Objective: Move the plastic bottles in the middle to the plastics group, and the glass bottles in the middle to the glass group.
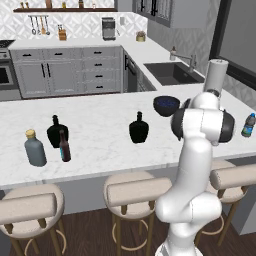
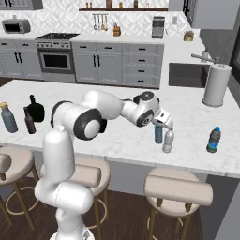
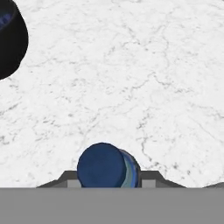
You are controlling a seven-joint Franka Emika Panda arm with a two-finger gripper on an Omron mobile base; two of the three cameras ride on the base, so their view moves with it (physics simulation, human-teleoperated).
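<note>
Gripper (image 2: 159, 127), right of centre in the right base view, pinches a blue-capped plastic bottle (image 2: 159, 134) just beside a clear bottle (image 2: 168, 141) on the marble counter (image 2: 117, 136).

Glossy white arm (image 2: 70, 140), dark joints

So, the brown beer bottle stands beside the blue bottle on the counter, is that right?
No: the brown beer bottle stands beside the grey bottle on the counter. The left base view shows it.
</note>
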